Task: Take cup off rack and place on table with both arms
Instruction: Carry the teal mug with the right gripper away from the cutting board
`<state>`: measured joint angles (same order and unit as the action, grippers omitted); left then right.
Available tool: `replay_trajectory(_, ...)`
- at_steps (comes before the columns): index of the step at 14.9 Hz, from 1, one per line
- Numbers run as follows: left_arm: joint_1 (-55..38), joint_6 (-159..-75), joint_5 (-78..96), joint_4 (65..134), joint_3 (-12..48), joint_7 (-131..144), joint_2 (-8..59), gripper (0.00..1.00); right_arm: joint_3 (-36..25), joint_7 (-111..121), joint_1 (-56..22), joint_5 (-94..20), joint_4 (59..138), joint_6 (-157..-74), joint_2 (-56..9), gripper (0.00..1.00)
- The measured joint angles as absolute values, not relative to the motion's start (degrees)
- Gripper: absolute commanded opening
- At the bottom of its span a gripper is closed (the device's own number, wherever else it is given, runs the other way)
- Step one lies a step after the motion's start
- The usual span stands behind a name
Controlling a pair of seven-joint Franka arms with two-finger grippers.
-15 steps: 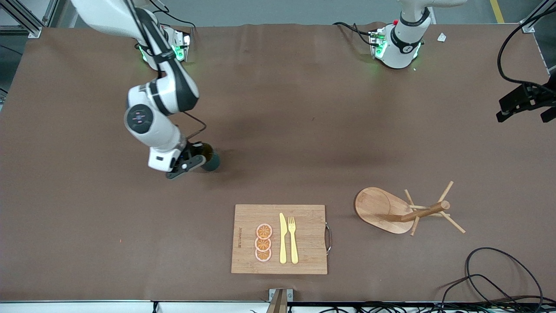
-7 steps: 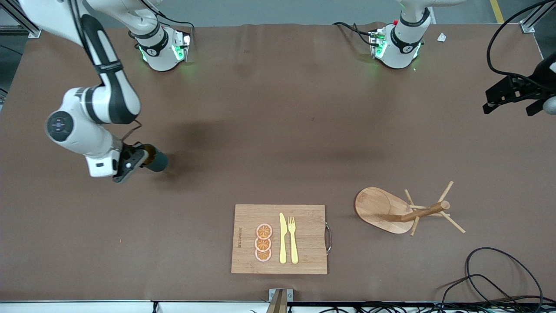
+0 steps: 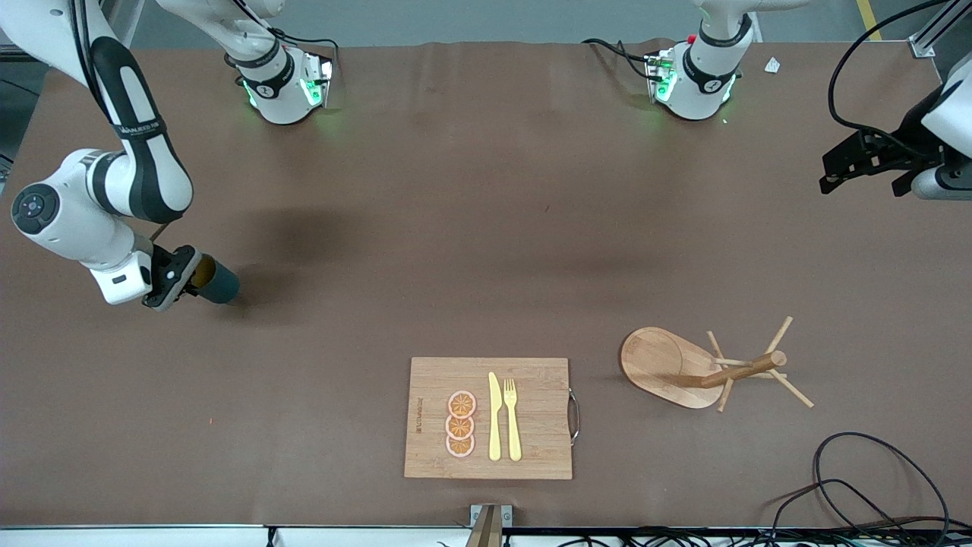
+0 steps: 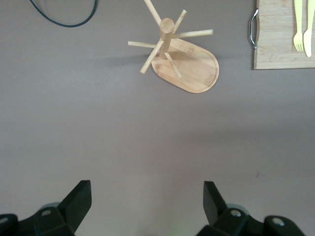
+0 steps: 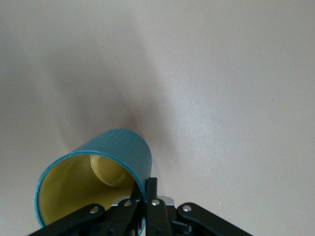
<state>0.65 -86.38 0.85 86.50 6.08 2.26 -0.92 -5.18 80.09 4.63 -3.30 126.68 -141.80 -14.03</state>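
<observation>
— Where do we see the cup [image 3: 216, 282]?

— In the right tool [image 3: 176, 275], clamped on its rim, over the counter [image 3: 456, 228] toward the right arm's end. In the right wrist view its yellow inside faces us.

— And the left tool [image 3: 862, 159]?

— We find it up over the left arm's end of the counter, fingers [image 4: 78, 199] spread wide with nothing between them.

— The rack [image 3: 702, 368]?

— Standing bare beside the cutting board [image 3: 490, 418], which carries a knife, a fork and orange slices.
</observation>
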Motion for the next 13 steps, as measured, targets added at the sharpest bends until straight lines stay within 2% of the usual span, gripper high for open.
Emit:
replay_trajectory(10,-0.12,-85.01,0.85,88.15,7.49,2.24,-2.28,1.0,-4.15,82.76,4.85,-3.09,127.8,-142.64,-15.92,0.02)
replay_trajectory(11,-0.11,-84.83,0.85,88.15,7.5,2.19,-2.34,1.0,-4.15,82.82,4.85,-3.09,127.8,-142.64,-15.92,0.17)
replay_trajectory(12,-0.09,-84.79,0.85,88.15,7.5,2.11,-2.45,1.0,-4.15,82.85,4.85,-3.09,127.8,-142.64,-15.92,0.69)
replay_trajectory(13,-0.06,-84.79,0.85,88.11,7.5,2.04,-2.55,1.0,-4.14,82.86,4.85,-3.09,127.81,-142.65,-15.93,0.94)
